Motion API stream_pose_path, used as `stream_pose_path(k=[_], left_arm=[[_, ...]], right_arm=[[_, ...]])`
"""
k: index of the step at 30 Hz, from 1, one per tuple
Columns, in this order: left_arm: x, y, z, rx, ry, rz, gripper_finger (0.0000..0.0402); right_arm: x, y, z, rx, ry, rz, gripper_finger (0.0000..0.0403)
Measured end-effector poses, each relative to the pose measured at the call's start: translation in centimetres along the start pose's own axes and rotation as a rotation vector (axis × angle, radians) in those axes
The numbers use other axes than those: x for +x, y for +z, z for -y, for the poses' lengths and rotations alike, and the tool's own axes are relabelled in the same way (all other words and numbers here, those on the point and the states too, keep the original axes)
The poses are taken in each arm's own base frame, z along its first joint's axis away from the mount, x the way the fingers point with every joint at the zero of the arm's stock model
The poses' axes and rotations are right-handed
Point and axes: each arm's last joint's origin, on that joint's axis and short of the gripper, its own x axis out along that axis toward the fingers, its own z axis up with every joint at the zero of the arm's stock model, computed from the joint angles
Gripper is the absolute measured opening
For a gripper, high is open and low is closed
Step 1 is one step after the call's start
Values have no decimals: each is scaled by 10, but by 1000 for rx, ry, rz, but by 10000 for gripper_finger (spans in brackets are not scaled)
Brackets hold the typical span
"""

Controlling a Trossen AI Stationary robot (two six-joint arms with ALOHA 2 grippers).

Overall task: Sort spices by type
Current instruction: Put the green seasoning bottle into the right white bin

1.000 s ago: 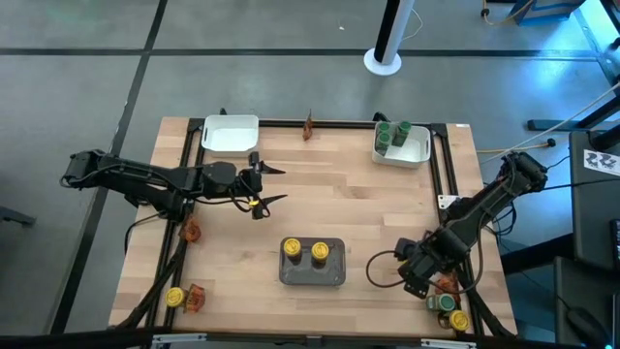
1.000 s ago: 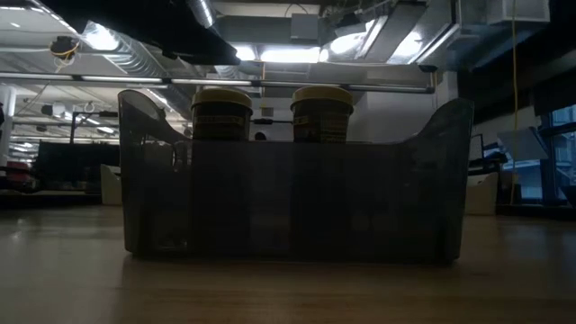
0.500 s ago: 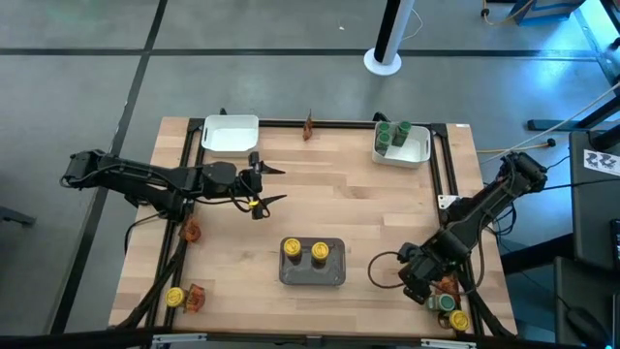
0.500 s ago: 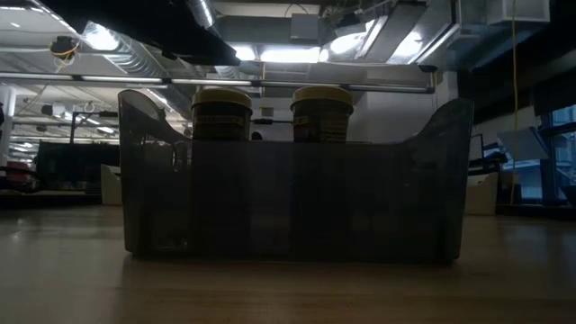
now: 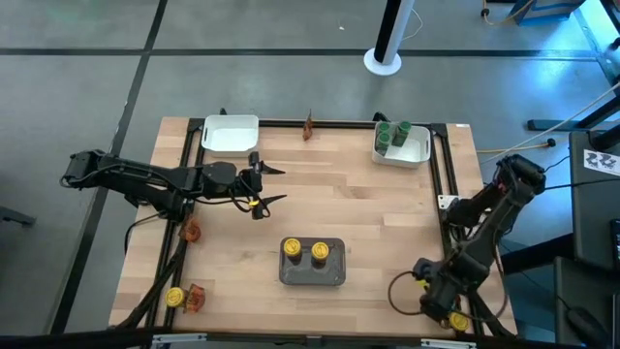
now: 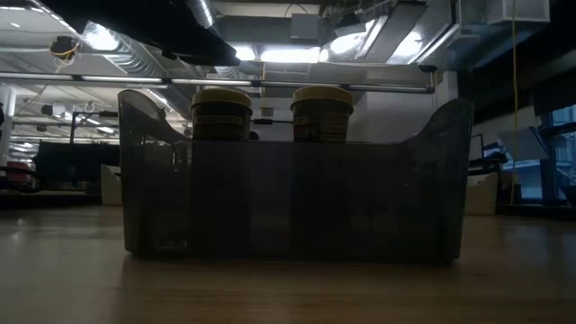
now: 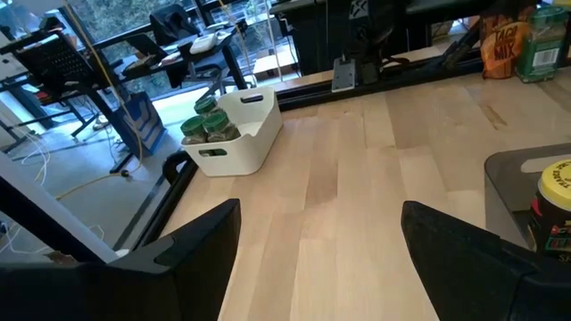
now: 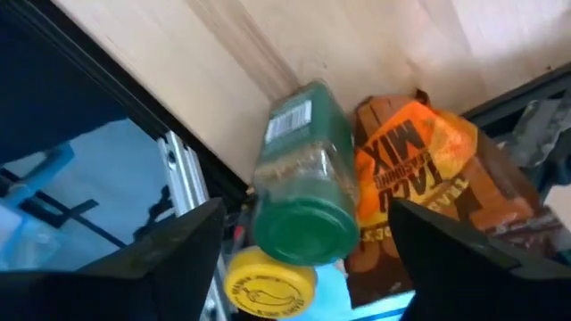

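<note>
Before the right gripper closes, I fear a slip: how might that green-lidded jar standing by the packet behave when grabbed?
The green-lidded jar stands upright, so it may tip if nudged. Its smooth round wall looks slippery. The packet beside it could block tipping that way.

low view dim and backlit by ceiling lights (image 6: 270, 56); right wrist view blurred.

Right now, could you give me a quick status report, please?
Left gripper open, idle mid-table. Right gripper open over green-lidded jar. Taco mix packet and yellow-lidded jar crowd it.

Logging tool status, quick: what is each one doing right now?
Left tool: open, empty, over the table.
Right tool: open, empty, above green-lidded jar.
</note>
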Motion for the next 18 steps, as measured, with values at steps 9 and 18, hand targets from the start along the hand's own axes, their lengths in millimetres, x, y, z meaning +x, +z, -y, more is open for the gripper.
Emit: stream_pose_path(k=[9, 18], left_arm=[[0, 0, 0, 5, 0, 0, 294], [0, 0, 0, 4, 0, 1, 294]], right_arm=[[8, -19, 4, -66, -37, 61, 314], [24, -33, 4, -157, -81, 154, 314]])
